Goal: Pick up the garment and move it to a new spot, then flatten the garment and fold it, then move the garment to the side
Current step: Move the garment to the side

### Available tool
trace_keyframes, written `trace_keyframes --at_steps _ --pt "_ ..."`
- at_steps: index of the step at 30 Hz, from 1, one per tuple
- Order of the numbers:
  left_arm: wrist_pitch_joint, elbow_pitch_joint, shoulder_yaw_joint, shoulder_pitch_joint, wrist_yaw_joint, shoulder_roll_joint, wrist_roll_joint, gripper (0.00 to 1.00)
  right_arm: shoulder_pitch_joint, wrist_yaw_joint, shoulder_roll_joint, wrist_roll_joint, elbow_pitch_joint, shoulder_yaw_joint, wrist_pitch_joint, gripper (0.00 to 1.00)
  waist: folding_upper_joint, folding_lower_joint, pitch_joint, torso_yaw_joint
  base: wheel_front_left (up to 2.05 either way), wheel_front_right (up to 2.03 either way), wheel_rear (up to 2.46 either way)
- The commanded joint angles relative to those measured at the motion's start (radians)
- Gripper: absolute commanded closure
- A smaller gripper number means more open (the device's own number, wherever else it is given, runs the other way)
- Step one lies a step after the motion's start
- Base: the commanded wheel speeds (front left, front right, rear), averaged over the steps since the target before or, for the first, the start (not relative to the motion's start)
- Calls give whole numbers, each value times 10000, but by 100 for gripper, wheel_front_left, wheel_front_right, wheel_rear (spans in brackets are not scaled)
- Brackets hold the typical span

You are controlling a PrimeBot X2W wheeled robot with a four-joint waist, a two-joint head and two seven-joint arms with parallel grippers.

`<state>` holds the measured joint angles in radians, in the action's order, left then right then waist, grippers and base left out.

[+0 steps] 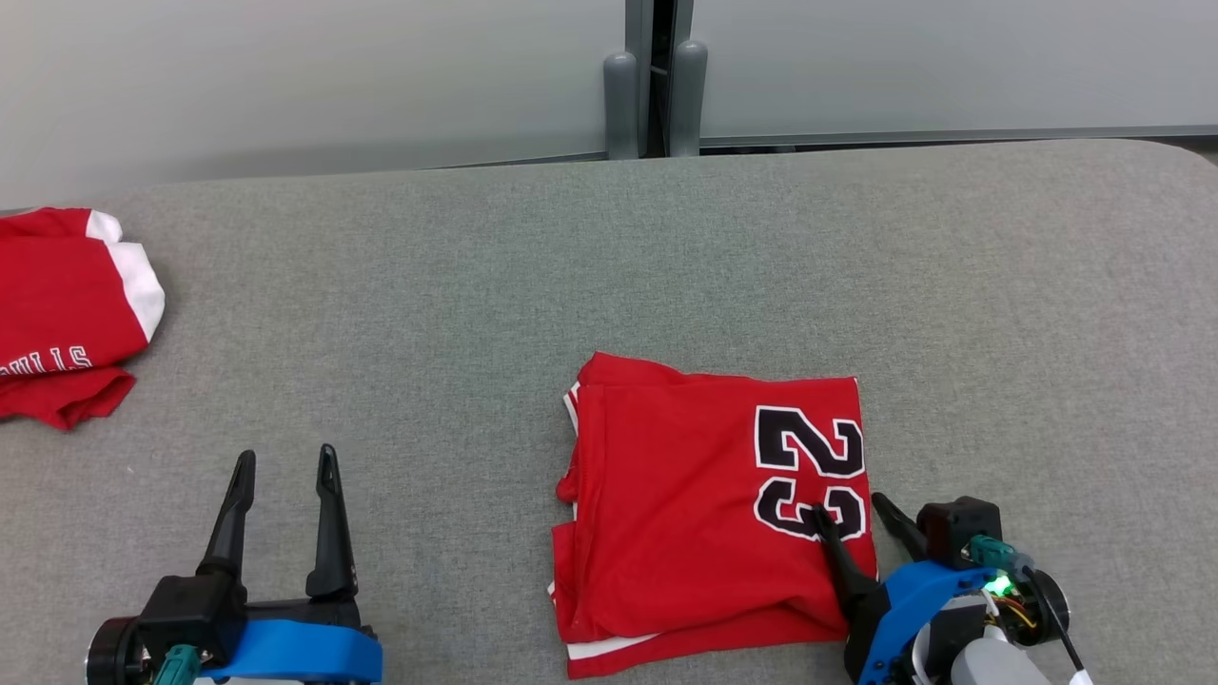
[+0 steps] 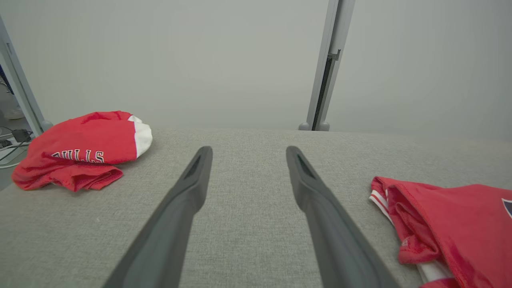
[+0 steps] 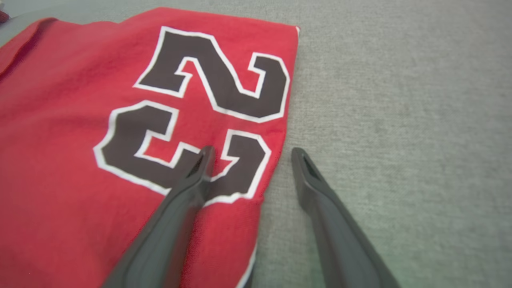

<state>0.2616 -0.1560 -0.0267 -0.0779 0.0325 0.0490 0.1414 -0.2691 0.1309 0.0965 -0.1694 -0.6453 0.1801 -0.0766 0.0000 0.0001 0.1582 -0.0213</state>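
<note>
Straddling the right edge of a folded red jersey (image 1: 709, 514) near the front of the grey padded table (image 1: 609, 266), the right gripper (image 1: 847, 506) has its jaws spread. One finger lies over the black "23", hiding part of the "3"; the other lies over the table. Whether either touches down is unclear. The left gripper (image 1: 287, 455), jaws likewise wide and holding nothing, points forward at lower left. Two red garments lie well apart: the second garment (image 1: 62, 314), crumpled, is cut off at the left edge, its lettering only partly readable.
</note>
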Motion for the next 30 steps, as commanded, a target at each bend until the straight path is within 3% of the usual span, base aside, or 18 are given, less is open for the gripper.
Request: trace_keyframes --at_steps 1,5,6,8,18,30 --pt "45 -7 -22 -135 33 33 57 0 -34 -2 -75 -111 -243 209 98 0 0 -1 42 -2 0 0 0" --pt "45 -32 -89 -248 45 33 70 0 -81 13 -204 -338 -562 662 151 0 0 -1 110 18 0 0 0" --pt "45 -40 -90 -264 34 33 78 0 -103 15 -230 -445 -621 753 150 9 0 -1 127 24 0 0 0" --pt "45 -62 -79 -269 17 33 79 0 -151 18 -283 -716 -702 947 161 100 0 -1 161 35 0 0 0" --pt "45 124 -110 -467 58 33 48 0 -1087 -13 848 -703 -563 578 -771 100 0 -1 655 -260 0 0 0" --pt "44 502 -168 -1397 -79 37 -505 0 -2763 -10 2549 -703 -430 -2 -1221 100 0 -1 2041 -1639 0 0 0"
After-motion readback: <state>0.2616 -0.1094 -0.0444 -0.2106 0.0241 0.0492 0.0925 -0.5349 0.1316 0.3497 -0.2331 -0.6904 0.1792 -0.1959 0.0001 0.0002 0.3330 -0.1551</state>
